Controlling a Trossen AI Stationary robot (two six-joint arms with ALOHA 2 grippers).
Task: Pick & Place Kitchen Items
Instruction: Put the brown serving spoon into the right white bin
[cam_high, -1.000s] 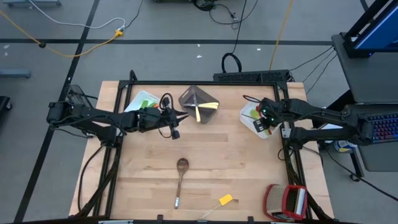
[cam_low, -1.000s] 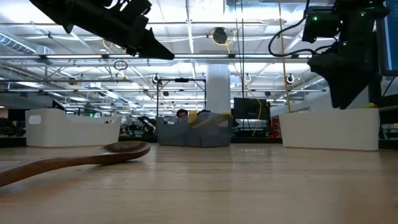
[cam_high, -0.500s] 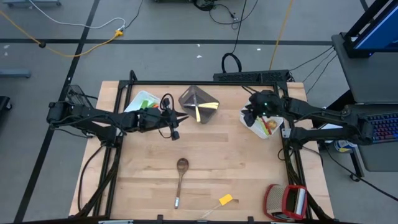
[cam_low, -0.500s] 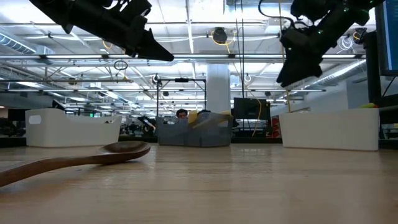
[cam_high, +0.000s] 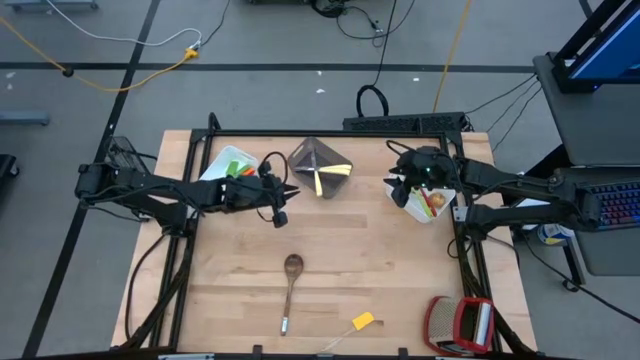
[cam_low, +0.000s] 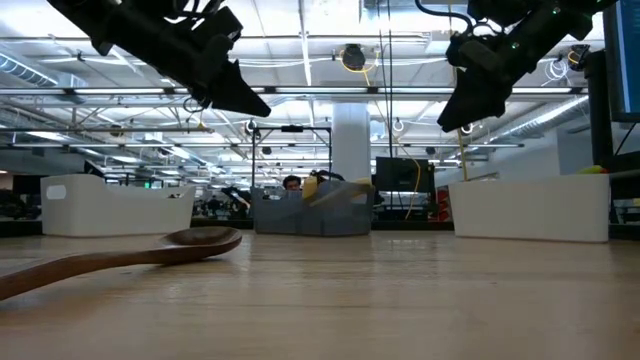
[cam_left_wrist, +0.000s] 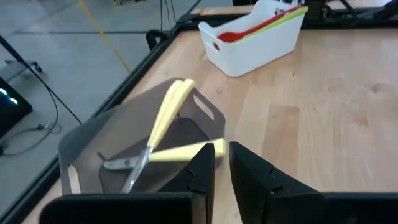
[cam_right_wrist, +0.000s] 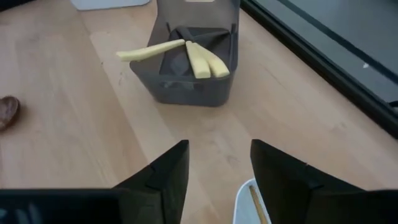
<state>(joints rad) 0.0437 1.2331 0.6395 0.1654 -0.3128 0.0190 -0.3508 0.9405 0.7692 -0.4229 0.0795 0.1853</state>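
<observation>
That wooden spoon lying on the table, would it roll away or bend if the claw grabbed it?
The wooden spoon looks rigid, so it probably won't bend. Its round bowl rests on the table, so it may rock or pivot if nudged. The slim handle might slip sideways in a pinch.

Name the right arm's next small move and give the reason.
Probably swing toward the wooden spoon lying loose mid-table. The right gripper hangs open and empty above the edge of the white bin, so its last drop looks done.

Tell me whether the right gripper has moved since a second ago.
Yes. In the high view the right gripper has shifted from over the white bin to the bin's edge nearest the grey bin, toward the table's middle.
</observation>
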